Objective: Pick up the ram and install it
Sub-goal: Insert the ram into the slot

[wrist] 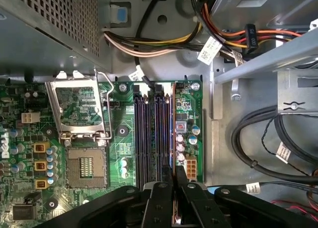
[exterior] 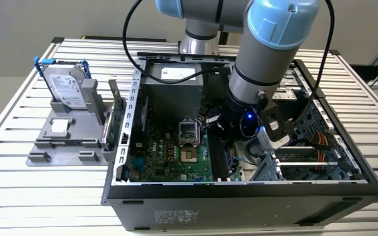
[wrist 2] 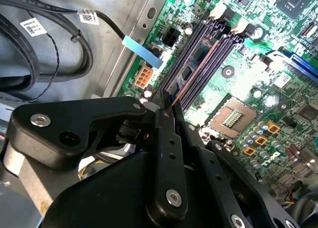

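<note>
My gripper [wrist: 174,208] is down inside the open computer case [exterior: 241,196], over the motherboard's dark memory slots [wrist: 149,133]. Its black fingers [wrist: 159,203] are shut on the ram [wrist: 173,138], which I see edge-on as a thin coppery line. The stick runs along the slot at the edge of the bank, beside the small capacitors. In the second wrist view the ram [wrist 2: 196,71] reaches from the fingertips [wrist 2: 166,109] along the slots [wrist 2: 203,44]. Whether it is seated in the slot I cannot tell. In the exterior view the arm's wrist [exterior: 248,118] hides the gripper.
An open CPU socket [wrist: 84,168] lies beside the slots. Cable bundles [wrist: 278,138] and a drive cage [exterior: 300,162] crowd the case on the other side. Outside the case, a grey holder [exterior: 64,142] carries a silver hard drive [exterior: 67,86] and a green card [exterior: 113,125].
</note>
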{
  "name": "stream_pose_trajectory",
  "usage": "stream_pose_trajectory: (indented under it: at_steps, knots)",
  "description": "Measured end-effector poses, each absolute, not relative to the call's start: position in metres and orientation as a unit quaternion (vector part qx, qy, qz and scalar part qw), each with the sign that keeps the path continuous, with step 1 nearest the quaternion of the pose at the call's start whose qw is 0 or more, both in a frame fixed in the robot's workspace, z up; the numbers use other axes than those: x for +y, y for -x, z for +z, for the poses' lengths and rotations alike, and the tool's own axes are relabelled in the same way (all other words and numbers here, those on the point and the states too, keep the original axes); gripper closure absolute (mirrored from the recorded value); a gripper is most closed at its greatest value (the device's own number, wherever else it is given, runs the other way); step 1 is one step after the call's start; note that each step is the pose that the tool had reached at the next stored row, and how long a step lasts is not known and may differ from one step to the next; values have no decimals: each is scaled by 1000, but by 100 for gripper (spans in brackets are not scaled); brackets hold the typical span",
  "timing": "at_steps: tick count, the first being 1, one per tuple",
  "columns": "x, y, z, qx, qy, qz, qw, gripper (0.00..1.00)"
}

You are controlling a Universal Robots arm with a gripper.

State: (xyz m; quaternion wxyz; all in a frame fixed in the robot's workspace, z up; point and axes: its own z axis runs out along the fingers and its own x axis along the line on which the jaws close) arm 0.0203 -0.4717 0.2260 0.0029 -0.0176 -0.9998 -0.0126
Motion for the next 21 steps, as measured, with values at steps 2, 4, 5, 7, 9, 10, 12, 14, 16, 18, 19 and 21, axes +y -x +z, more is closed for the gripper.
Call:
stream_pose_trajectory:
  at_steps: [2,4,5,7,9,10,12,14,16,18,19,21]
  knots:
    - [-473,-20,225,-1000,18,-13,3,100]
    - [-473,-20,223,-1000,18,-13,3,100]
    - [-473,-20,223,-1000,18,-12,3,100]
    - [-474,-20,222,-1000,18,-13,3,100]
    - [-475,-20,221,-1000,18,-13,3,100]
    - [-475,-20,221,-1000,18,-12,3,100]
    - [-476,-20,221,-1000,18,-13,3,100]
    - [-477,-20,221,-1000,18,-13,3,100]
    - [-477,-20,220,-1000,18,-13,3,100]
    - [-478,-20,220,-1000,18,-13,3,100]
    - [-478,-20,220,-1000,18,-13,3,100]
    - [-479,-20,219,-1000,18,-13,3,100]
